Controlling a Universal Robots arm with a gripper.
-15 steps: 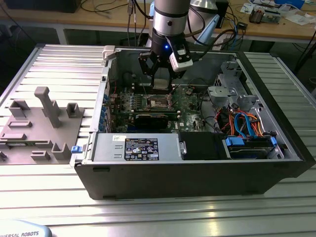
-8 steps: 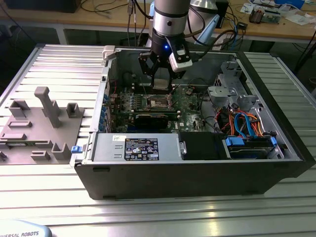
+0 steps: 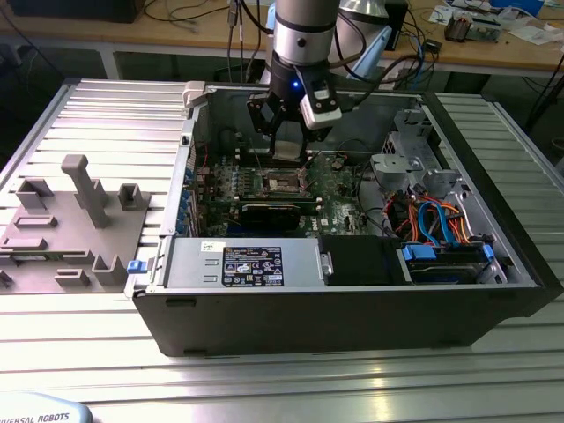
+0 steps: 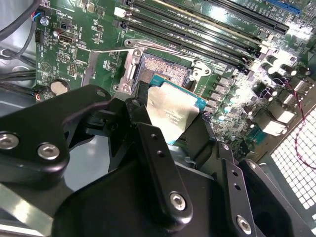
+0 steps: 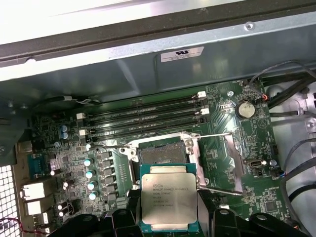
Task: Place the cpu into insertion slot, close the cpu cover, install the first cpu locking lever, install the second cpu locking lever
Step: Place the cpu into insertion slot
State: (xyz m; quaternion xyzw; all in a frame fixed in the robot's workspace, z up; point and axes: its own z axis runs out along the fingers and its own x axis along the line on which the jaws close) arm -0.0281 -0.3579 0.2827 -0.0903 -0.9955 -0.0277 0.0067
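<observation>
Silvery cpu (image 5: 169,200) pinched between the part-open black fingers (image 4: 153,148), held just above the empty insertion slot (image 5: 162,157)

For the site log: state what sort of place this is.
Probably a robotics lab or test workshop: an open black desktop computer case lies on a ribbed aluminium table, cluttered wooden workbenches stand behind, and the black end effector holds a silvery square cpu.

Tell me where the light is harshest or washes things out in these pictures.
In the first wrist view, the area beyond the computer case is washed out white; in the second wrist view, the cpu glares pale on top; in the exterior view, the ribbed table shows bright streaks.
</observation>
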